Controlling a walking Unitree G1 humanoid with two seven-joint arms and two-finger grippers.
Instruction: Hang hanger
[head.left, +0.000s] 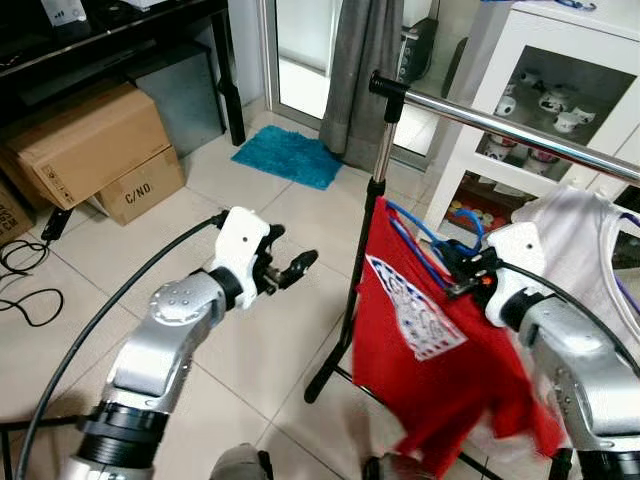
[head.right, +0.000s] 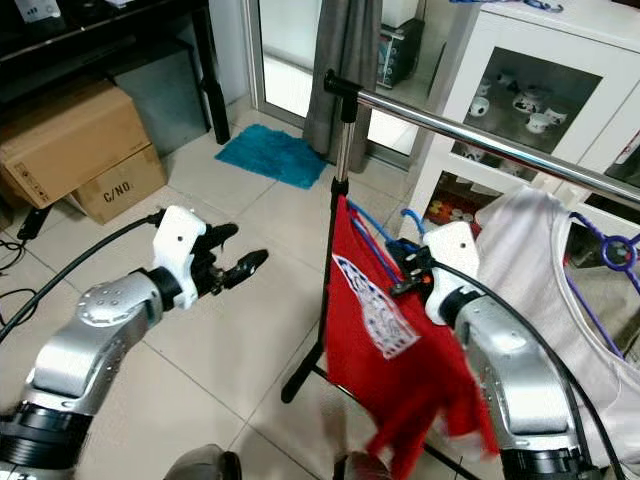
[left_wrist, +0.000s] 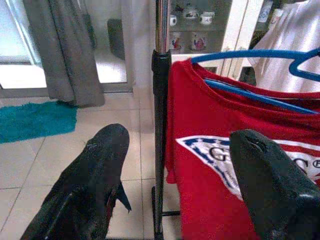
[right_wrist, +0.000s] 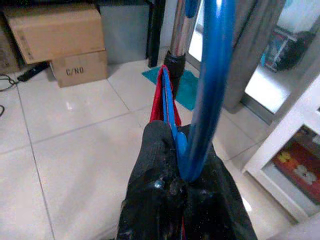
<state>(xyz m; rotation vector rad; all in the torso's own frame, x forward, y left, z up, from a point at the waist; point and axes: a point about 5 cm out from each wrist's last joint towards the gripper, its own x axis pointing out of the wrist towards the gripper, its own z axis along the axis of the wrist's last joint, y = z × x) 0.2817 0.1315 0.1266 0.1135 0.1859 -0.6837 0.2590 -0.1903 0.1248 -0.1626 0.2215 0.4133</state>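
Rack: a chrome rail (head.left: 520, 133) ran across the upper right, carried at its near end by an upright pole (head.left: 381, 150) with a black cap; the black foot (head.left: 325, 375) of the pole stood on the tiled floor (head.left: 270, 330).
Cabinet: a white cabinet (head.left: 520, 60) with cups behind glass stood behind the rail.
Boxes: two cardboard boxes (head.left: 95, 145) sat under a dark table (head.left: 120, 35) at the far left.
White shirt: a white shirt (head.left: 585, 240) hung on the rail at the right, just beside the right arm.
Red shirt: a red shirt (head.left: 420, 370) with a white and blue print hung from the hanger, below the rail and just right of the pole, not on the rail.
Mat: a blue mat (head.left: 288, 156) lay by the curtain (head.left: 365, 70) at the glass door.
Left gripper: the left gripper (head.left: 295, 268) was held out over the floor to the left of the pole, apart from the red shirt, its fingers (left_wrist: 95, 185) spread with nothing between them.
Right gripper: the right gripper (head.left: 462, 272) was below the rail, clamped on the hanger at the neck of the red shirt.
Hanger: a blue hanger (head.left: 425, 235) was in the right gripper, its wire rising past the fingers (right_wrist: 160, 165) toward the rail, not hooked over it.
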